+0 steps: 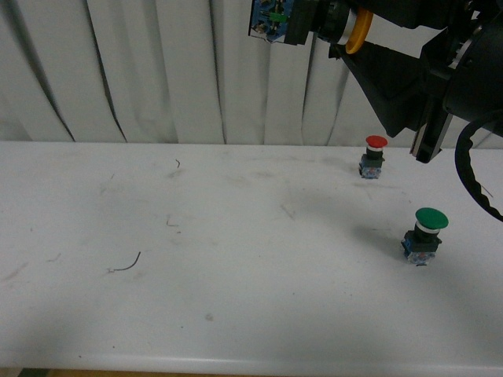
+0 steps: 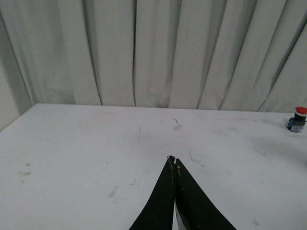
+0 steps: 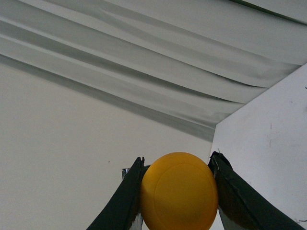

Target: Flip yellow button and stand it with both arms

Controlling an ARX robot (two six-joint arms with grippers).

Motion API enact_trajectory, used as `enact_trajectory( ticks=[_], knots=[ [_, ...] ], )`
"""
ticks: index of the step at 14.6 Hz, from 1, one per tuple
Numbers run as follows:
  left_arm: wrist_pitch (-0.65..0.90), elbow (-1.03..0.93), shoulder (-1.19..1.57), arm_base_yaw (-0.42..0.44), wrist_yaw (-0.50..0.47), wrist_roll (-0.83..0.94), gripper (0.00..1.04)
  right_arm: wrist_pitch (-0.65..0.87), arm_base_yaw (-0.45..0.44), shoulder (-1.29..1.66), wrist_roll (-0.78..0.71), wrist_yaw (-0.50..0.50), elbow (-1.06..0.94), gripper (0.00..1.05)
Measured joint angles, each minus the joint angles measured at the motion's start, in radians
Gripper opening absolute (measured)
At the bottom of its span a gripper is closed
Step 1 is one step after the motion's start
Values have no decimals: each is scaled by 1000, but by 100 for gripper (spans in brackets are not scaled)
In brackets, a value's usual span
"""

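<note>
High above the surface (image 1: 236,236), the yellow button (image 1: 310,22) is hanging sideways in your right claw (image 3: 176,165), which is clenching on the cap, with the contact block pointing toward your left side. So the lift is looking done, while the flip and the standing are not yet; nothing yellow is resting on the surface. Your left claw (image 2: 173,160) is pinching shut on nothing, hovering well above the surface and not showing in the front view. A handover to that arm is looking like what is remaining. The red button (image 1: 375,155) and green button (image 1: 424,234) are standing cap-up on the right.
</note>
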Motion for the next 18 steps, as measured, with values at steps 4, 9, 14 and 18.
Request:
enact_trajectory(
  ticks=[4,9,14,18],
  knots=[
    [-3,0,0,0,0,0,6,-2,7,5,-34,-3,0,36],
    [-4,0,0,0,0,0,73,-100,-31,-47,-475,188,70,36],
    [-3,0,0,0,0,2,98,-458,-185,31,-1131,471,210,36],
    [-3,0,0,0,0,2,98,-626,-243,139,-1343,526,363,36]
  ],
)
